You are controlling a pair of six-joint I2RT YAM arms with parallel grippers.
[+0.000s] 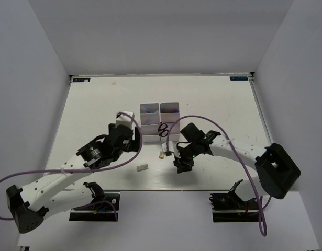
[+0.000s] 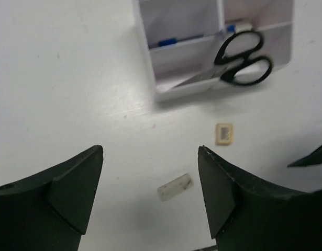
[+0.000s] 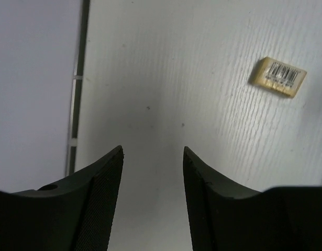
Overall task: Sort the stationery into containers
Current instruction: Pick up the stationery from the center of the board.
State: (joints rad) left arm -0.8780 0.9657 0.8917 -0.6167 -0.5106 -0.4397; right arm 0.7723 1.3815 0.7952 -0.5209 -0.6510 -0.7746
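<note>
stationery pcs [image 1: 162, 155] loose on white table [image 2: 71, 78]: small beige eraser w/ barcode label [image 2: 223, 133] lies btwn the two claws, clear of both. grey-white flat block [image 2: 175, 186] sits under the gap of left gripper [image 2: 150, 151], not touched. left jaws wide apart, empty. right gripper [image 3: 153, 151] jaws apart too, empty, eraser off to one side. white square bins [image 2: 176, 91], 2x3 block: black-handled scissors [image 2: 239, 63] lie across near row, blue pen [image 2: 174, 40] in bin behind. pale grey walls [image 1: 150, 31] around.
</note>
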